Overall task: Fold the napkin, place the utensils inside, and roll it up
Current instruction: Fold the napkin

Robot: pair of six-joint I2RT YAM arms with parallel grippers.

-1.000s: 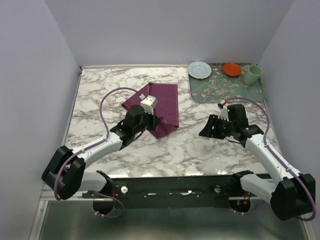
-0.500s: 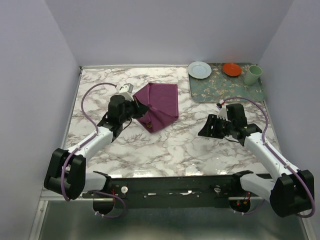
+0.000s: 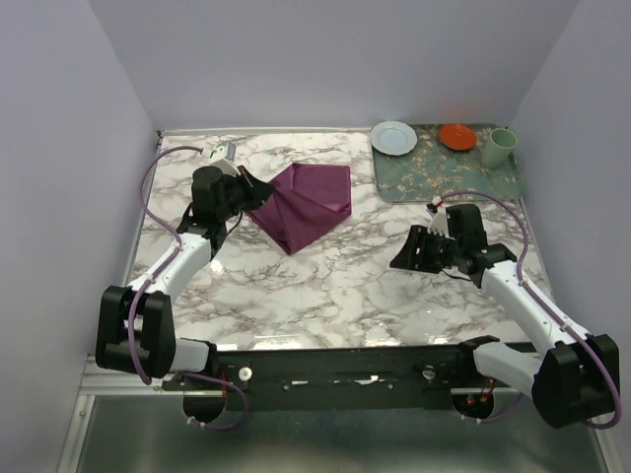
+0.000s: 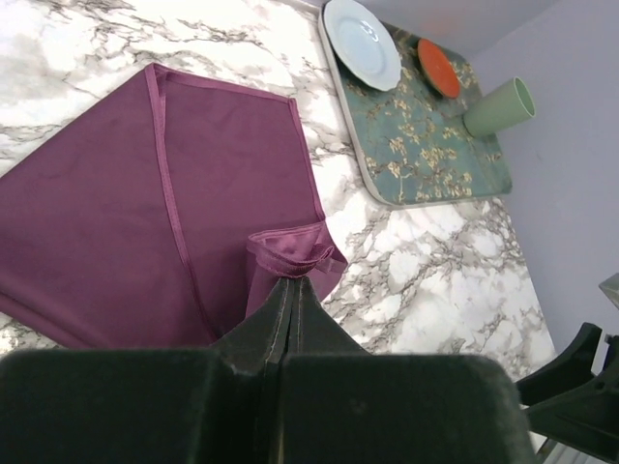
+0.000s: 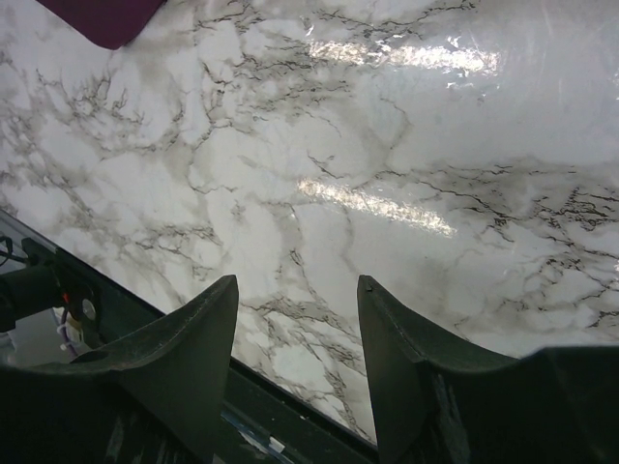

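**Napkin** (image 3: 308,202), partly folded, lies at 11 o'clock of the table (image 3: 325,291) centre, its 9 o'clock corner pinched by the left gripper (image 4: 293,284). The right gripper (image 5: 295,290), spread and empty, hovers at the napkin's 4 o'clock. Risk: the thin hem slips free, or the cloth drags and bunches.

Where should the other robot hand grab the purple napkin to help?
Probably the napkin by its far right corner, pinched from above, coming in from the right. The left gripper is shut on the bunched left corner, so that end is taken. The far right corner lies flat on the marble table with some bare marble beside it, and the open right gripper is on that side.
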